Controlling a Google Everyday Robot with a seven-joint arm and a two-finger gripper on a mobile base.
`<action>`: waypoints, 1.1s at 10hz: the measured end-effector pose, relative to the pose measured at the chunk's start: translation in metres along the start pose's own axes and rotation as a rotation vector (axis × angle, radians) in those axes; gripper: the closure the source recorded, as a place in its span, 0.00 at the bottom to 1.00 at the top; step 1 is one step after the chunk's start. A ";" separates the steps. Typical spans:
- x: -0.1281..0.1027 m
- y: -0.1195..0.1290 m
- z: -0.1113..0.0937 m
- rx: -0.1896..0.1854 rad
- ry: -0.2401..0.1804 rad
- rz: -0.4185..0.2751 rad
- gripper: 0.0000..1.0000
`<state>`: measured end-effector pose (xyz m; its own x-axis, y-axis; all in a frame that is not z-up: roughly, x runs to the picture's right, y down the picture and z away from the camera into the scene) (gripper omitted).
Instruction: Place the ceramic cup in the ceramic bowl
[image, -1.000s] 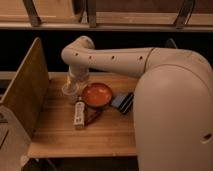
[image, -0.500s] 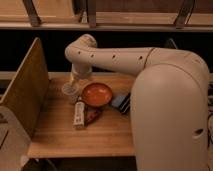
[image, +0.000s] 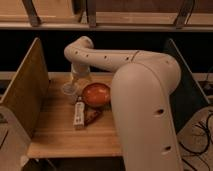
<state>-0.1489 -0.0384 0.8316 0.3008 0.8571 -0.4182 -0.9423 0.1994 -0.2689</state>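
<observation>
The pale white ceramic cup (image: 69, 91) stands on the wooden table (image: 65, 137), just left of the glossy orange-red ceramic bowl (image: 96, 94). The two stand close together, and the cup is outside the bowl. My arm bends down from an elbow at the back, and its gripper (image: 75, 84) is right over the cup's far rim, still well above the cup. The bowl holds nothing.
A white rectangular box (image: 79, 114) lies in front of the cup, with a reddish-brown packet (image: 92, 116) beside it, in front of the bowl. A tall wooden panel (image: 24, 92) walls the table's left side. My large arm body (image: 145, 110) covers the table's right part.
The arm's large body has spread left across the view and now hides the dark object right of the bowl. The gripper has moved down toward the cup; cup and bowl have not moved.
</observation>
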 end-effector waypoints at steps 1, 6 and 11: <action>0.000 0.009 0.008 -0.014 0.017 -0.012 0.35; 0.024 0.023 0.049 -0.075 0.145 0.017 0.35; 0.025 0.016 0.071 -0.056 0.198 0.033 0.35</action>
<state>-0.1667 0.0196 0.8786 0.2984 0.7516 -0.5883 -0.9441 0.1419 -0.2976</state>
